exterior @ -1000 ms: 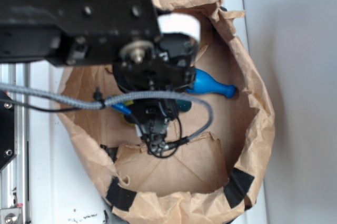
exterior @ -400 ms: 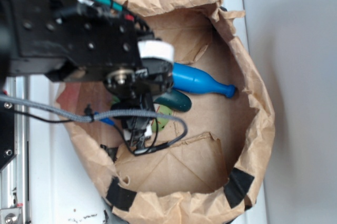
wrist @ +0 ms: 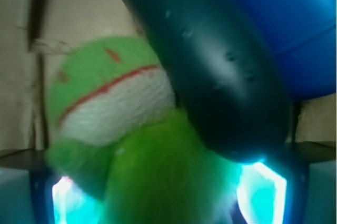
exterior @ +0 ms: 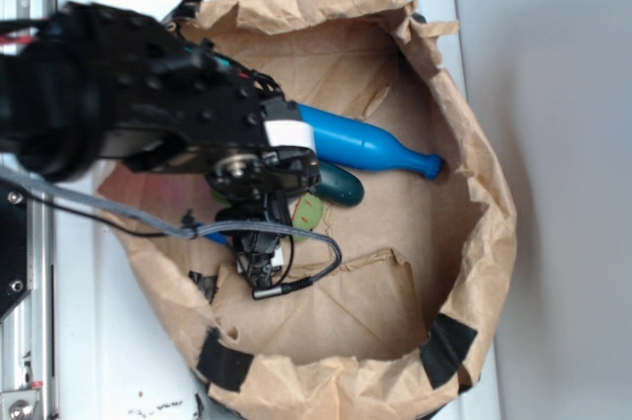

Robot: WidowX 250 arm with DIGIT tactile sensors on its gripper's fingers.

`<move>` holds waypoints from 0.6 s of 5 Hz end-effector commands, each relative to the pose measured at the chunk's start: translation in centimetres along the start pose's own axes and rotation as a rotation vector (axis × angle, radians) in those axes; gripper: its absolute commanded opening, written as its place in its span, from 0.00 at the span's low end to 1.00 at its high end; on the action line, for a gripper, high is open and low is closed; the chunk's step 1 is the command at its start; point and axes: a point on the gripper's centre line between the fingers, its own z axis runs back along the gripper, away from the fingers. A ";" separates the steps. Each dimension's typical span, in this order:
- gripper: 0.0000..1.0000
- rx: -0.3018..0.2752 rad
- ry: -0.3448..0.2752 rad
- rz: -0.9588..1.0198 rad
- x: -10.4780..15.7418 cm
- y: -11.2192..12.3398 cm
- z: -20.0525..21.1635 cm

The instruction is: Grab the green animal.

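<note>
Brown paper bag (exterior: 464, 242) holds a blue bottle (exterior: 365, 146), a dark green cucumber (exterior: 341, 186) and the green animal (exterior: 307, 212), which lies just beside the cucumber. Fuzzy lime plush with a white face and red mouth line fills the wrist view (wrist: 113, 108), its body between the gripper (wrist: 168, 192) fingers; jaws spread either side of it, grip unclear. Compared with a second ago the arm has shifted left, uncovering bottle and cucumber.
</note>
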 end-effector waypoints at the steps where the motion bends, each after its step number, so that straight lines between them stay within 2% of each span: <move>1: 0.00 -0.033 -0.035 0.020 0.1 -0.2 2.0; 3: 0.00 -0.141 -0.053 0.062 0.1 -2.0 7.9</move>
